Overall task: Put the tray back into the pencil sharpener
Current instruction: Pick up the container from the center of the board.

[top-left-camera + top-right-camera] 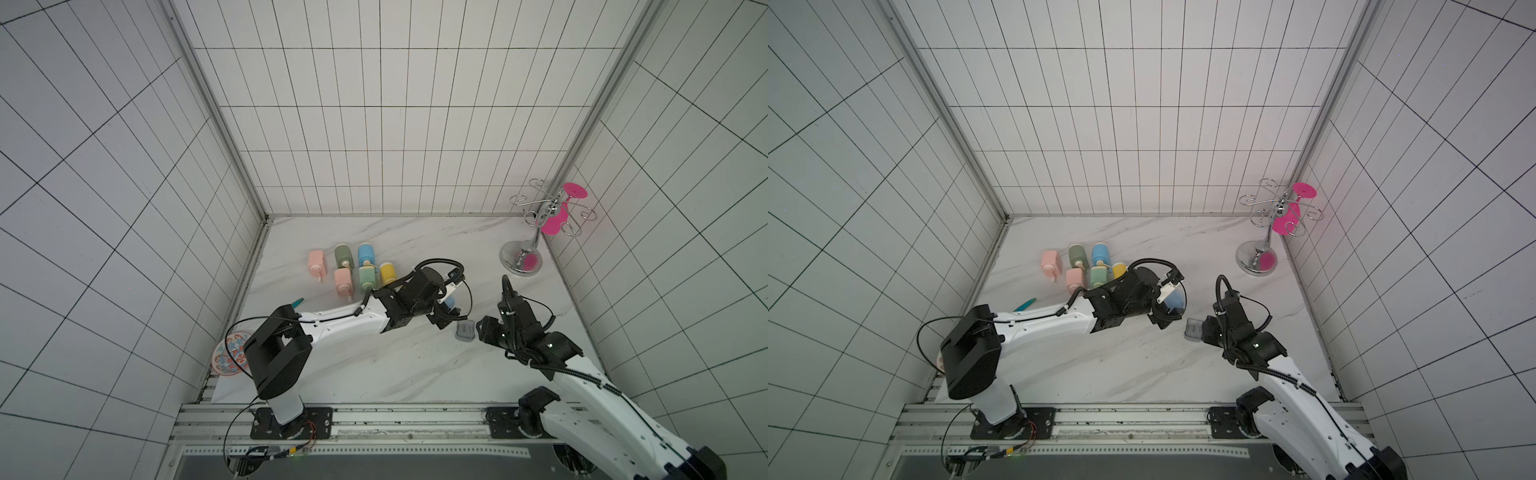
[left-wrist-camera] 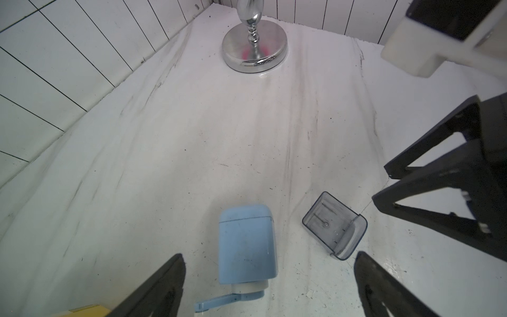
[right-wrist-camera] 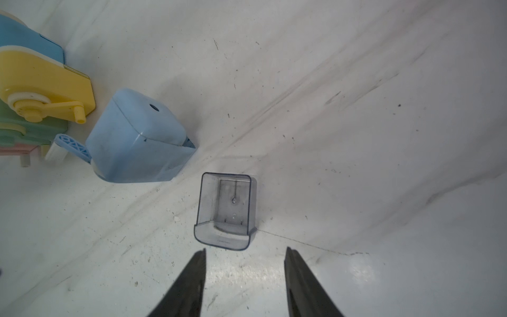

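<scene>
**Right claw just short of the tray**

The right claw [image 1: 481, 328] is spread and holds nothing. In a top view the clear tray [image 1: 465, 331] lies on the counter [image 1: 374, 365], a bit right of the middle of the frame and low down, just in front of that claw. The left claw [image 2: 269, 254] is spread wide but still short of the blue pencil sharpener [image 2: 247, 244] and does not grip it. The tray looks thin and smooth, so a squeeze may make it skid or pop out. Nothing holds the sharpener, so a push from the tray may shove it away. The two claws are near each other and may bump.
</scene>
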Motion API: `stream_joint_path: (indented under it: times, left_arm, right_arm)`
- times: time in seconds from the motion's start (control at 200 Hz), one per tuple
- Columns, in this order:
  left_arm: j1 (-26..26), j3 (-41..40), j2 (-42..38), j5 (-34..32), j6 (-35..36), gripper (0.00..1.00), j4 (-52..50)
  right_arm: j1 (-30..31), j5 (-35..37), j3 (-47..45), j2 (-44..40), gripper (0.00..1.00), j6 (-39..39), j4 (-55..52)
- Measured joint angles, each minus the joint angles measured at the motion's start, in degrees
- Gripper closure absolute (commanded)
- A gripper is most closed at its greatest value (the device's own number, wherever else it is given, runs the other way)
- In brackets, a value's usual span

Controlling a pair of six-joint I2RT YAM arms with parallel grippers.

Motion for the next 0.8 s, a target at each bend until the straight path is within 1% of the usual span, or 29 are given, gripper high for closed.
stream_joint_path:
  times: [0.125, 0.22, 0.31, 0.37, 0.45, 0.57, 0.615, 0.725, 0.8]
  left_arm:
    - [0.0, -0.4, -0.5, -1.9, -1.2, 0.03, 0.1]
    - [0.0, -2.8, -2.7, -3.8, -2.6, 0.03, 0.5]
    - [0.0, -5.7, -6.1, -5.3, -3.7, 0.03, 1.3]
    - [0.0, -7.2, -8.3, -6.1, -4.4, 0.03, 1.9]
    - [0.0, -9.2, -11.3, -7.1, -5.3, 0.03, 2.8]
    - [0.0, -11.5, -14.8, -8.3, -6.1, 0.03, 3.8]
    - [0.0, -12.3, -15.9, -8.7, -6.4, 0.03, 4.1]
    - [0.0, -13.6, -17.9, -9.5, -6.5, 0.03, 4.4]
    - [0.0, -14.6, -19.5, -10.4, -6.6, 0.03, 4.5]
  right_arm:
    - [0.0, -0.1, 0.0, 7.2, 0.59, -0.7, 3.1]
    - [-0.5, -0.2, 0.0, 12.4, 0.61, -1.4, 5.6]
    - [-1.0, -0.5, 0.0, 17.0, 0.66, -2.2, 8.2]
    - [-1.2, -0.9, 0.0, 20.1, 0.71, -2.7, 9.8]
    - [-1.2, -1.8, 0.0, 23.1, 0.75, -3.1, 11.6]
    - [-1.3, -2.4, 0.0, 25.8, 0.86, -3.9, 13.4]
    - [-1.3, -2.4, 0.1, 26.0, 0.91, -4.0, 13.7]
    - [-1.5, -2.8, 0.2, 26.2, 1.0, -4.9, 14.3]
    - [-1.5, -3.0, 0.3, 26.0, 1.0, -5.5, 13.8]
